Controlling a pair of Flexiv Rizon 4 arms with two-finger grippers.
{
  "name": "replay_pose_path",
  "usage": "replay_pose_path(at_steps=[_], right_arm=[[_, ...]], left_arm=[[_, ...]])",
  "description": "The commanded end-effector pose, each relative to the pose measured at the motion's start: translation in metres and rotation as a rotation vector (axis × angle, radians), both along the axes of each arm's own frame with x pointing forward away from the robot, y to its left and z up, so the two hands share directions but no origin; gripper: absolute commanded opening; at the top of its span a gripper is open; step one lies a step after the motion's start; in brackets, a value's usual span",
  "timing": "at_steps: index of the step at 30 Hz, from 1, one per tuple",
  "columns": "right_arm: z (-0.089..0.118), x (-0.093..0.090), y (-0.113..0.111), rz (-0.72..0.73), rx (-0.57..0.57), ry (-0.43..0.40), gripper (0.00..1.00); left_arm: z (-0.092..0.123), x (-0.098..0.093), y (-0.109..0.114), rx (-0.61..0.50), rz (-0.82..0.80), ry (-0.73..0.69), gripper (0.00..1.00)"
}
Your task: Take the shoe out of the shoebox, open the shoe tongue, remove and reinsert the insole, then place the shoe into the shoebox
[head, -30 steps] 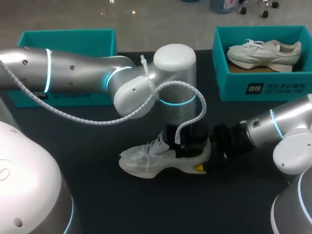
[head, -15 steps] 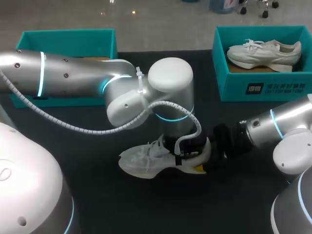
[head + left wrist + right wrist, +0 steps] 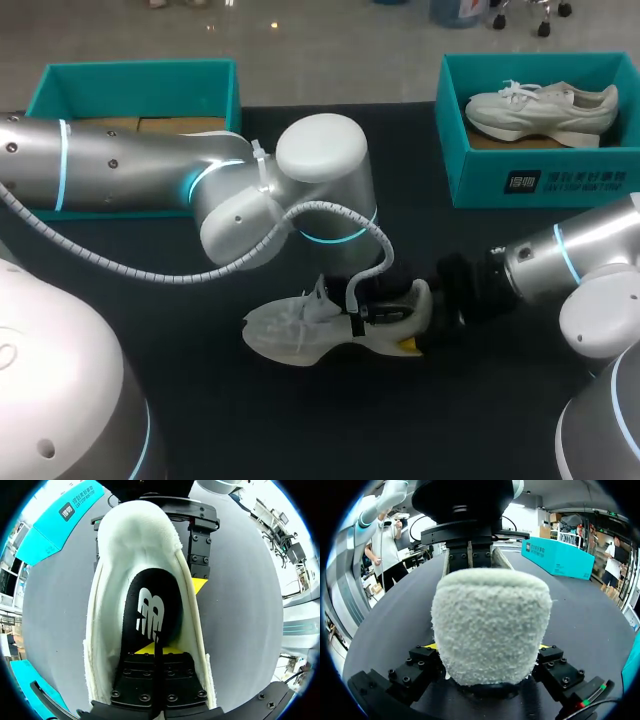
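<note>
The shoe [image 3: 290,330] sits mid table [image 3: 260,420], right gripper [image 3: 418,335] clamping its heel, left gripper [image 3: 375,305] down in its opening. Behind: left shoebox [image 3: 140,75], and right shoebox [image 3: 540,180] with a second shoe [image 3: 540,108] inside.

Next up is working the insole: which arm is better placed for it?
Likely left. The left gripper is inside the shoe, right over the insole; the right gripper is clamped on the heel, steadying it.

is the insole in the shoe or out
In: the left wrist view shows the black insole lying inside the shoe.
</note>
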State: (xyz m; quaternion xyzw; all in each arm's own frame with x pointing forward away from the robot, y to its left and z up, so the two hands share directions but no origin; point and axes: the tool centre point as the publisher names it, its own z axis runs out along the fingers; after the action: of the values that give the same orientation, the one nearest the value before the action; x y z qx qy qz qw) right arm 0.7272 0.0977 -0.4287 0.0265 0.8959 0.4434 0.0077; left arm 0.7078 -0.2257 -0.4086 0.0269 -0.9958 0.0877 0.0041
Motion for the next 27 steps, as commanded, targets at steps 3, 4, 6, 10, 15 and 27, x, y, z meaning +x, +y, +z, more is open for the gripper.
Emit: replay_pose_path(at_steps=[3, 4, 6, 10, 15, 27], right_arm=[[-0.001, 0.000, 0.000, -0.001, -0.005, 0.001, 0.00], [-0.001, 0.000, 0.000, -0.001, -0.005, 0.001, 0.00], [-0.001, 0.000, 0.000, -0.001, -0.005, 0.001, 0.00], [-0.001, 0.000, 0.000, -0.001, -0.005, 0.001, 0.00], [-0.001, 0.000, 0.000, -0.001, -0.005, 0.001, 0.00], [-0.001, 0.000, 0.000, -0.001, -0.005, 0.001, 0.00]], left_arm=[[0.010, 0.004, 0.016, -0.075, -0.014, 0.042, 0.00], [0.012, 0.004, 0.016, -0.083, -0.014, 0.044, 0.00], [0.017, 0.004, 0.016, -0.110, -0.019, 0.058, 0.00], [0.025, 0.005, 0.016, -0.150, -0.026, 0.088, 0.00], [0.034, 0.003, 0.014, -0.201, -0.049, 0.143, 0.00], [0.060, 0.005, 0.012, -0.320, -0.093, 0.189, 0.00]])
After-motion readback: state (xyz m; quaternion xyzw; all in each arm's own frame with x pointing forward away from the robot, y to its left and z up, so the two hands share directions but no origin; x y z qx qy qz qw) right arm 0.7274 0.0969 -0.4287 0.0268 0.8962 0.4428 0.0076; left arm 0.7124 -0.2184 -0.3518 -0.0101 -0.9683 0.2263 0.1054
